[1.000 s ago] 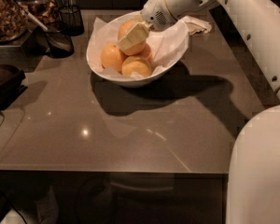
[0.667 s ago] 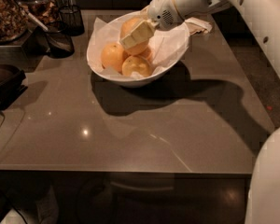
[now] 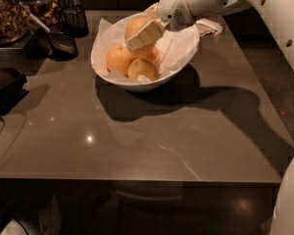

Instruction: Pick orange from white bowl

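Note:
The white bowl [image 3: 179, 58], lined with white paper, stands at the back middle of the grey table. The orange [image 3: 135, 24], pale and the biggest, is at the top of the bowl above three smaller oranges [image 3: 120, 58]. My gripper [image 3: 135, 35] comes in from the upper right and is shut on the orange. One pale finger [image 3: 146, 33] lies across its front; the other is hidden behind the fruit. The orange sits a little above the other fruit, near the height of the bowl's rim.
Two dark mesh cups [image 3: 74, 18] [image 3: 62, 44] and a container of brown food [image 3: 7, 13] stand at the back left. A dark object [image 3: 5, 84] is at the left edge. A crumpled napkin [image 3: 209, 27] lies behind the bowl at the right. The table's front edge [image 3: 137, 181] is near.
The gripper with the orange has moved slightly up and back in the bowl. The three smaller oranges and the bowl have stayed in place.

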You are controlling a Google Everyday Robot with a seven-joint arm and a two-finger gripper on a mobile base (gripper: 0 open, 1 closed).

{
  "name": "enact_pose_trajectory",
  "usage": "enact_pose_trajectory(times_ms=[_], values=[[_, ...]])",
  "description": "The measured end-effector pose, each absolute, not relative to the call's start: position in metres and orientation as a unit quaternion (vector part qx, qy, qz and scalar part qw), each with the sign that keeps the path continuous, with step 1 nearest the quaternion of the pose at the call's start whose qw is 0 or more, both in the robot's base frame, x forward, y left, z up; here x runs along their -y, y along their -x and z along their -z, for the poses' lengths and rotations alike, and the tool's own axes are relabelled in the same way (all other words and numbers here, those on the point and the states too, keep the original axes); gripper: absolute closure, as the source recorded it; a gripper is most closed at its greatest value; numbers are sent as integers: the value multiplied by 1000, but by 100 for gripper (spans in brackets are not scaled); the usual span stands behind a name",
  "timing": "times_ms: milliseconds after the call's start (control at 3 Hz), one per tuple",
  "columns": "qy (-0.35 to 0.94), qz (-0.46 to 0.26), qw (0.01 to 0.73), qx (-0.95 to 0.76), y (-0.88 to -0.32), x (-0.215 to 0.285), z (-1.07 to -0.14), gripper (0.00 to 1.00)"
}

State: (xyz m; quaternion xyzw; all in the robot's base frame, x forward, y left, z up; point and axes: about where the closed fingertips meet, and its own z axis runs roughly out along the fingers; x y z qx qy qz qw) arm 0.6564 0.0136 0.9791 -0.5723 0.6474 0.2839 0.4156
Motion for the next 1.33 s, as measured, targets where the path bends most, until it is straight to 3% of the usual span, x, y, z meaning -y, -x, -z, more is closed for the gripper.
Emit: enact_pose_trajectory(times_ms=[1333], values=[[549,-312,446,-635,-601,-25,-1008,100]])
